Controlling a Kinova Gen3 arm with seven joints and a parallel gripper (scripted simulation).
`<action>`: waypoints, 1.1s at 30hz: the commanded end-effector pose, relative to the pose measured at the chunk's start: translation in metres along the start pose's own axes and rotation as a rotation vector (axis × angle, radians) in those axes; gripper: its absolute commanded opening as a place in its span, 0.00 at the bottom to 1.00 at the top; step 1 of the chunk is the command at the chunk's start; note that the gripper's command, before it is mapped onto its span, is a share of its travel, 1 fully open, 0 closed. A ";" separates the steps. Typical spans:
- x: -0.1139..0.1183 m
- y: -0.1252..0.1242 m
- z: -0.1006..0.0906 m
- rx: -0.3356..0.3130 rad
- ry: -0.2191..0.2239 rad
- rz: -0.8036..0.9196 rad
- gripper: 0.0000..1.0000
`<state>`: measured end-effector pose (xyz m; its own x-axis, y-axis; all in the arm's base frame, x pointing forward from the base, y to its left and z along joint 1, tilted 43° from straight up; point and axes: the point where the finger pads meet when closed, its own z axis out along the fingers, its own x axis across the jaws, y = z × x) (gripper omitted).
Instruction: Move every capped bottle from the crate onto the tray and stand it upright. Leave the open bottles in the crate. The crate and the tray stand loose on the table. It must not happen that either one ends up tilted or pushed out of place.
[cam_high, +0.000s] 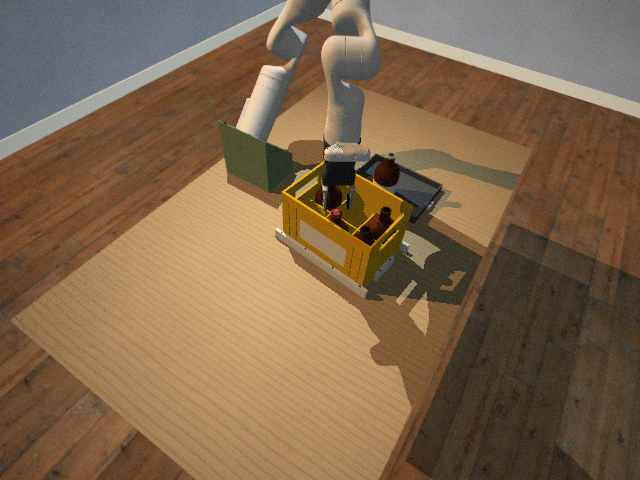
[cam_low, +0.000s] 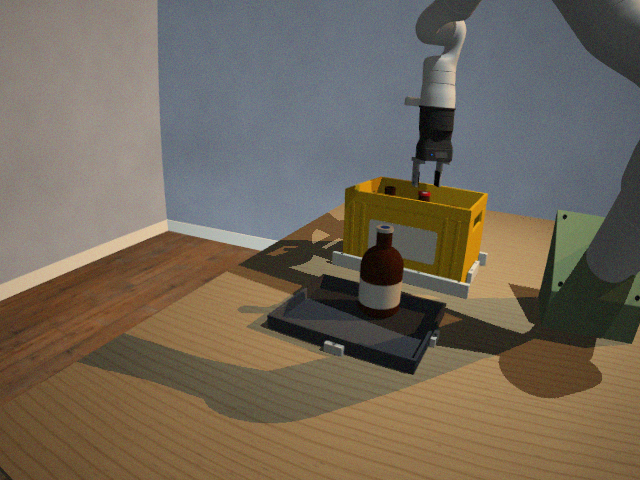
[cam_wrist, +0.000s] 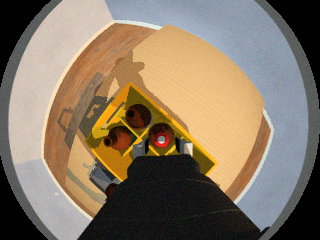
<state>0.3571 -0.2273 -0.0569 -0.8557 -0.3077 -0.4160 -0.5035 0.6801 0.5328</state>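
My gripper (cam_high: 337, 201) (cam_low: 426, 182) (cam_wrist: 162, 143) is open and empty, pointing down just above a red-capped brown bottle (cam_high: 336, 212) (cam_low: 424, 195) (cam_wrist: 161, 139). That bottle stands in the yellow crate (cam_high: 292, 217) (cam_low: 455, 240). Two open brown bottles stand in other compartments, one (cam_high: 385, 214) (cam_wrist: 118, 138) and another (cam_high: 364, 232) (cam_wrist: 137, 115). A further brown bottle (cam_high: 336, 198) is partly behind my fingers in the top view; its top is hidden. A brown bottle with a blue and white cap (cam_high: 386, 173) (cam_low: 381, 268) stands upright on the dark tray (cam_high: 429, 200) (cam_low: 373, 357).
A green box-like block (cam_high: 245, 157) (cam_low: 576, 258) stands beside the crate, with a white arm segment (cam_high: 264, 103) rising behind it. Pale strips (cam_high: 320, 260) (cam_low: 436, 286) lie along the crate's base. The crate walls and dividers surround the bottles closely.
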 end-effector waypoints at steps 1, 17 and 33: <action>0.000 -0.001 -0.001 0.002 0.000 0.000 1.00; 0.000 -0.001 0.015 0.002 0.000 0.000 1.00; 0.000 -0.001 0.032 0.003 0.000 0.000 1.00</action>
<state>0.3618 -0.2092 -0.0791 -0.8553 -0.3076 -0.4170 -0.5034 0.6840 0.5279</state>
